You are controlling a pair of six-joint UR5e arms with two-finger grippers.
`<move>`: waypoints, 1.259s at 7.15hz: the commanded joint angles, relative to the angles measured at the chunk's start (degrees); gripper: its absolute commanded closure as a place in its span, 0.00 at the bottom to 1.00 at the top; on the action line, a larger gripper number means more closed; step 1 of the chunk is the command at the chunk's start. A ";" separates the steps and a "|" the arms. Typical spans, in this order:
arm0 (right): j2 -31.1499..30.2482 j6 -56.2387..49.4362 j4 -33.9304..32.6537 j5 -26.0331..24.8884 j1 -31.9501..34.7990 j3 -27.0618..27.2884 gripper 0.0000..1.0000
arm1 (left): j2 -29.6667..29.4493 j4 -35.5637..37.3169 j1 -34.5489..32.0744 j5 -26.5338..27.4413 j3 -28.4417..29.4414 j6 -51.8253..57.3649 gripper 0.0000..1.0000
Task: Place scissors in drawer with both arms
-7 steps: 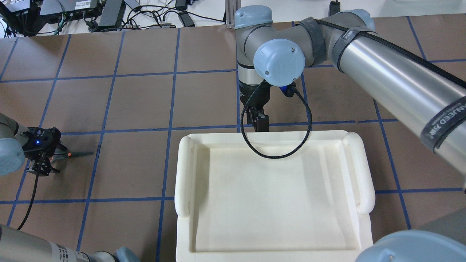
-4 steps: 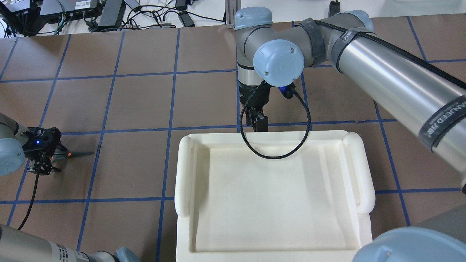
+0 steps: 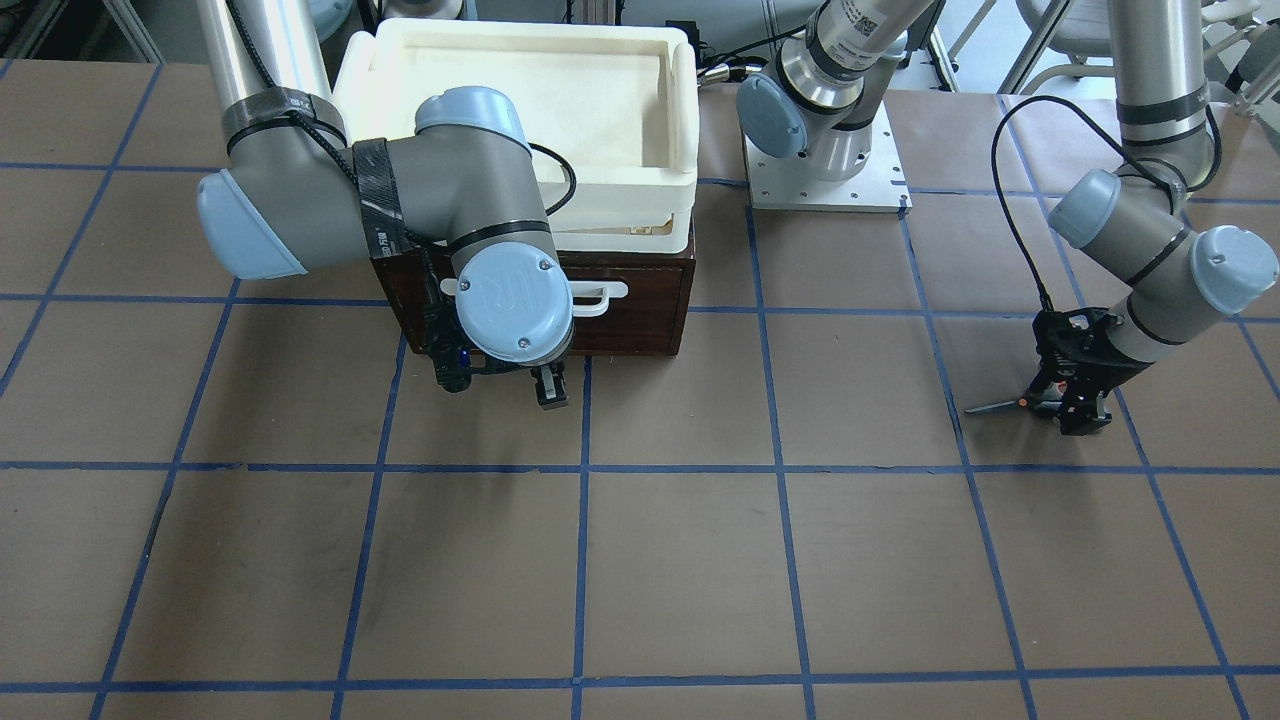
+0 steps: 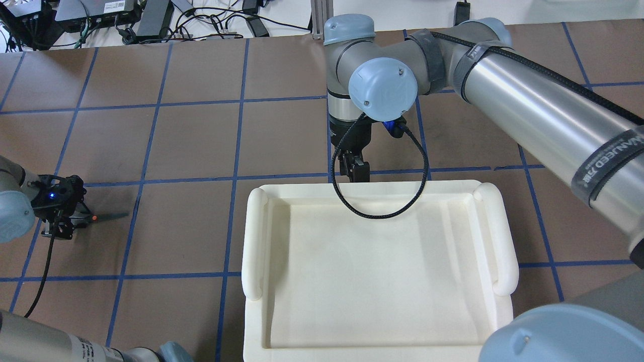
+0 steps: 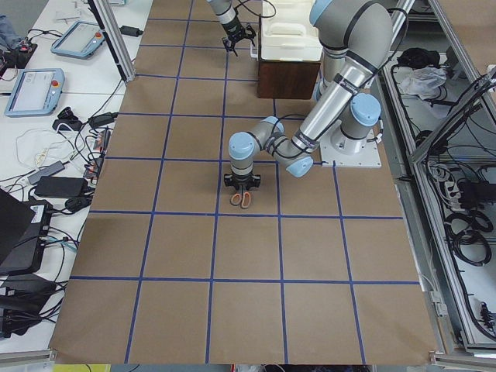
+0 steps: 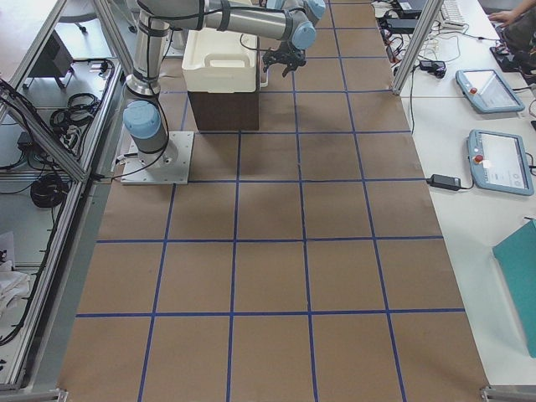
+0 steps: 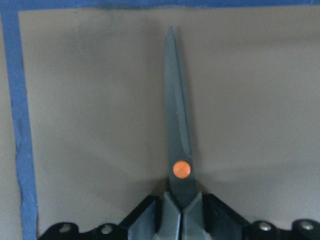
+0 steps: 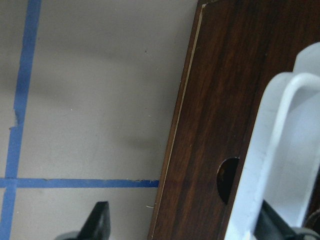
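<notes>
- Left gripper (image 7: 182, 212): clamped on the scissors (image 7: 178, 125) just behind the orange pivot, with the blades closed and pointing away from the wrist. You find them at the left end of the table (image 3: 680, 560), well apart from the drawer (image 3: 640, 315). You cannot tell whether they are resting on the table or lifted off it.
- Right gripper (image 3: 548, 388): jaws spread wide, low in front of the drawer and near its handle (image 3: 603, 297). One finger (image 8: 272, 225) overlaps the bar in the wrist view. You cannot tell whether it touches.
- Risk 1: the grip sits near the pivot and all the blade length is ahead of it, so the scissors may swivel or slip if you carry them fast.
- Risk 2: a pull from one end of the handle may skew the drawer, or drag the whole box across the table.
- Risk 3: the drawer front looks flush and shut, so bringing the scissors over before it opens would leave them nowhere to go.
- Containers: the drawer's inside is hidden. The tray (image 3: 680, 110) on top shows only bare foam.
</notes>
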 commanded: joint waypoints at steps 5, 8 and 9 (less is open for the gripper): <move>0.12 -0.38 -0.25 0.00 0.00 1.03 0.00 | 1.67 -0.60 -1.14 -0.54 4.29 -0.94 0.93; 0.03 -1.87 -3.74 -0.88 0.00 1.12 0.00 | 4.91 -7.23 -7.97 -2.55 11.39 -10.57 0.95; 0.03 -1.96 -6.03 -0.88 0.00 1.03 0.00 | 6.40 -13.55 -10.96 -2.65 16.82 -16.62 0.95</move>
